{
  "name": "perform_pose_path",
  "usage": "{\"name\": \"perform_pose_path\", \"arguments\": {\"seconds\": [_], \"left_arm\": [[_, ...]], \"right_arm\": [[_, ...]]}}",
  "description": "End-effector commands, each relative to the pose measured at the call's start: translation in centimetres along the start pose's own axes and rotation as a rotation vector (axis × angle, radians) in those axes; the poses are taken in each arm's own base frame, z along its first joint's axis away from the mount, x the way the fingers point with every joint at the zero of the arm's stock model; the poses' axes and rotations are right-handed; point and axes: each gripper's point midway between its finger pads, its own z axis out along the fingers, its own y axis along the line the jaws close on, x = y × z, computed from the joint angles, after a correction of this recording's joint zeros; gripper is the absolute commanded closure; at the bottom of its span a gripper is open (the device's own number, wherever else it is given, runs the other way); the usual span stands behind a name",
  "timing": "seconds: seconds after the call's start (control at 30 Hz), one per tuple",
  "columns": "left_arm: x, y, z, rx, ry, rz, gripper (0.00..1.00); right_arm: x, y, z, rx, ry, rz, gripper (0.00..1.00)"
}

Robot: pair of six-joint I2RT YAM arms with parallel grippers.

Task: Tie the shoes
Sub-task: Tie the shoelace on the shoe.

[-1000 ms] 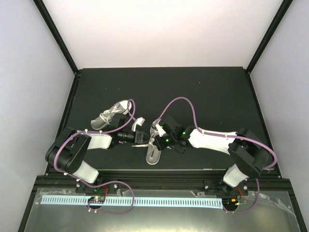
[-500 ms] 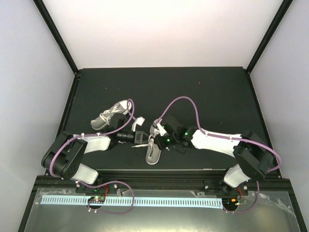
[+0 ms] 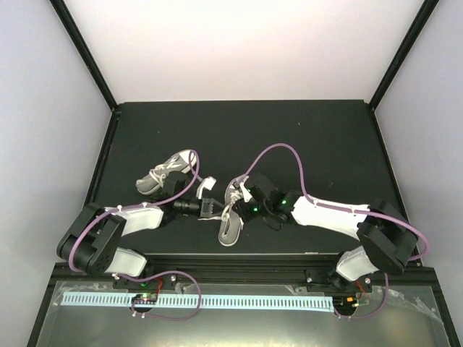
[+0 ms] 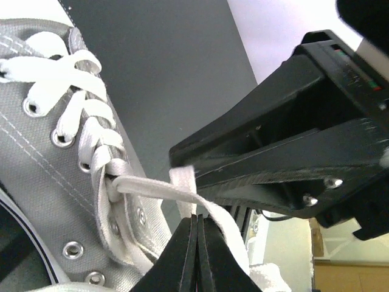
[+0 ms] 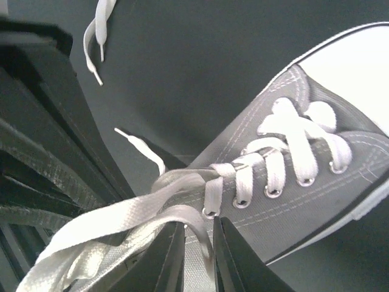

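Pinching a lace [image 4: 152, 186] of the near shoe [image 3: 229, 228], the left gripper [image 4: 196, 224] is clamped; the right gripper [image 5: 199, 230] stands slightly apart.

Legible text: none in any view.
Grey shoe [image 5: 285, 210]: no brand or size mark readable.
Slotted strip [image 3: 239, 301]: no readable markings.

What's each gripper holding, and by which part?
Left gripper is shut on the near shoe's lace, pinched partway along, close beside the shoe. Right gripper: a lace strand runs between its slightly parted jaws; cannot tell whether it is gripped.
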Motion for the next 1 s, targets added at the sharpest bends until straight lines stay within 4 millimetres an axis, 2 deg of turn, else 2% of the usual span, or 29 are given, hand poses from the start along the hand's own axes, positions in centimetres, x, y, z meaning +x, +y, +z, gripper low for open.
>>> {"name": "perform_pose_path", "arguments": {"seconds": [0.0,0.13,0.37,0.5,0.63,0.8,0.97], "left_arm": [[0.4,0.2,-0.1,-0.006,0.003,-0.008,0.98],[0.4,0.2,-0.1,-0.007,-0.004,-0.012,0.98],[0.3,0.2,-0.1,-0.007,-0.009,-0.014,0.98],[0.2,0.2,-0.2,-0.009,-0.017,-0.015,0.98],[0.1,0.3,-0.2,-0.011,-0.023,-0.019,0.99],[0.0,0.3,-0.2,-0.011,-0.029,-0.021,0.99],[0.0,0.3,-0.2,-0.013,-0.030,-0.024,0.98]], "right_arm": [[-0.8,-0.7,-1.2,0.040,-0.056,0.000,0.80],[-0.7,-0.6,-2.0,0.028,-0.069,-0.006,0.67],[-1.0,0.9,-4.0,-0.047,-0.124,-0.032,0.42],[-1.3,1.5,-5.2,-0.089,-0.169,-0.011,0.32],[-1.2,3.0,-5.2,-0.148,-0.173,0.004,0.32],[-1.3,5.0,-4.0,-0.168,-0.155,-0.018,0.33],[-1.0,5.4,-2.3,-0.161,-0.117,-0.029,0.42]]}}
